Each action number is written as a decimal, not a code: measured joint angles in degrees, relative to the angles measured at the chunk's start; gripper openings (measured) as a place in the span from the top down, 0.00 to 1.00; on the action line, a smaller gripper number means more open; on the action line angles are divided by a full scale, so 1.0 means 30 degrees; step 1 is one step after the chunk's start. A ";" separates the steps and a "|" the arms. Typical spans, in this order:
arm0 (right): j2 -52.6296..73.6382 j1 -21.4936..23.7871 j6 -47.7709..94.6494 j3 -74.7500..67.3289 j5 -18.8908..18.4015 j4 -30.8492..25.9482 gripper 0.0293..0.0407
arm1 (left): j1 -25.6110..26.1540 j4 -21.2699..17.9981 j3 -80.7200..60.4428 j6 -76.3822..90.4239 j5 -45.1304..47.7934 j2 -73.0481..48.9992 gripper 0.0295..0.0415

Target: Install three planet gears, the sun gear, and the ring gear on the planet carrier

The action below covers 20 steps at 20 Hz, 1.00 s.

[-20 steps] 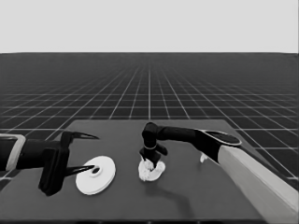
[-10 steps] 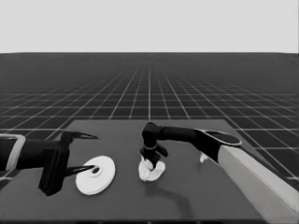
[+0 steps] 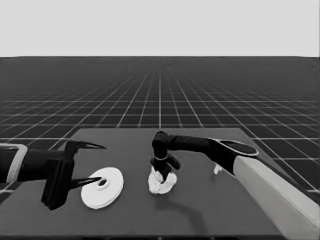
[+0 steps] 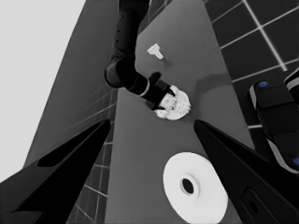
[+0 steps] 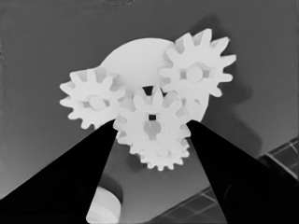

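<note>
I observe the larger round part (image 3: 102,187) lying flat near the worktop's front edge, towards its left end. My left gripper (image 3: 85,165) waits there with fingers spread apart, holding nothing, its lower fingertip over that part's central hole. Toward the middle, my right gripper (image 5: 152,128) points down at the smaller round part (image 3: 161,184), which carries four gears (image 5: 153,125); its fingers straddle the centre gear, whether gripping I cannot tell. Farther right lies a thin white piece (image 4: 155,51).
</note>
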<state>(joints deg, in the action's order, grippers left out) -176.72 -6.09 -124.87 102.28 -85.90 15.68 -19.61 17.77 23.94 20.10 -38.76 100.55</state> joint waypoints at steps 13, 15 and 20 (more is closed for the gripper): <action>0.0000 0.0000 -0.2600 0.0000 0.0000 0.0000 0.83 | 0.0000 0.0000 0.0000 0.0000 0.0000 0.0000 0.25; 0.0001 0.0000 -0.3000 0.0001 0.0000 0.0000 0.83 | 0.0000 0.0000 0.0000 0.0000 0.0000 0.0000 0.25; 0.0000 0.0002 -0.3454 0.0001 0.0001 0.0002 0.20 | 0.0000 0.0000 0.0000 0.0000 0.0000 0.0000 0.25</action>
<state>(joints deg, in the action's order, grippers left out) -176.72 -6.09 -135.24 102.28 -85.89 15.69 -19.61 17.77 23.94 20.10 -38.76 100.55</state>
